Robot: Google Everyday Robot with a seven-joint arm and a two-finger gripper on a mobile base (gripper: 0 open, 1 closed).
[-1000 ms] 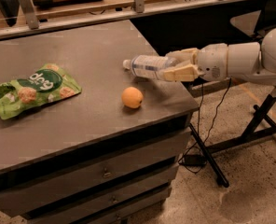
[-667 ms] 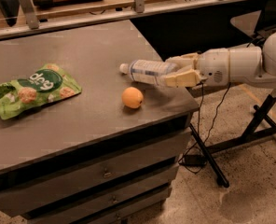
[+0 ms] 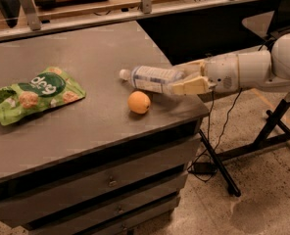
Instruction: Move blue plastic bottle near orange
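The blue plastic bottle (image 3: pixel 147 78) lies on its side, white cap pointing left, just behind and to the right of the orange (image 3: pixel 138 102) on the grey table top (image 3: pixel 86 48). My gripper (image 3: pixel 183 79) reaches in from the right and is opening around the bottle's base end, one finger above it and one finger (image 3: pixel 191 86) below. The bottle is low, at or just above the table surface. The orange sits near the table's front right edge, a small gap from the bottle.
A green snack bag (image 3: pixel 35 93) lies at the table's left. The table is a drawer cabinet (image 3: pixel 110 180) with its right edge (image 3: pixel 204 114) under my arm. A black stand (image 3: pixel 262 136) and cables are on the floor at the right.
My gripper has carried the bottle leftward and a little toward the orange; the cap now reaches past the orange's left side. The orange and bag have not moved.
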